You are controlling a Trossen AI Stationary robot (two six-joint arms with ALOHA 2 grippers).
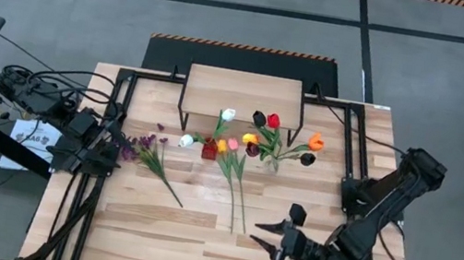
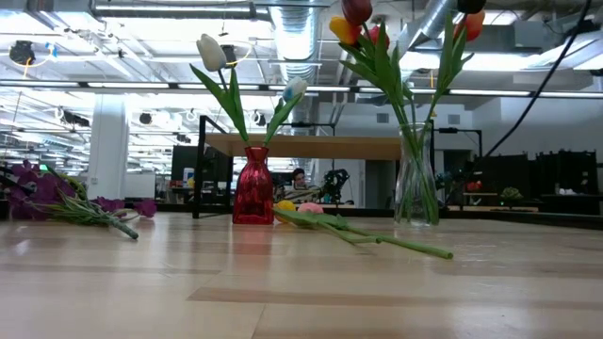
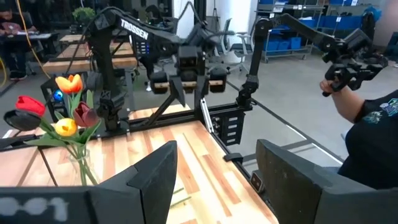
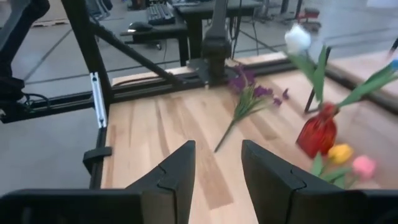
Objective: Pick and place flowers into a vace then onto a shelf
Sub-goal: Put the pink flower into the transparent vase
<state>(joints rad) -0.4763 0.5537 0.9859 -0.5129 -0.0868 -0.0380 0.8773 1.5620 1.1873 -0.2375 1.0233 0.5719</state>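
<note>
Only readable text was "TROSSEN" in white letters on the dark upper link of the right arm, seen from the left wrist view. A paper sheet beside the table had print, too blurry to read for sure.

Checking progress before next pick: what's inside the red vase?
The red vase holds two white tulips with green stems. How far the stems go inside cannot be seen through the dark glass.
</note>
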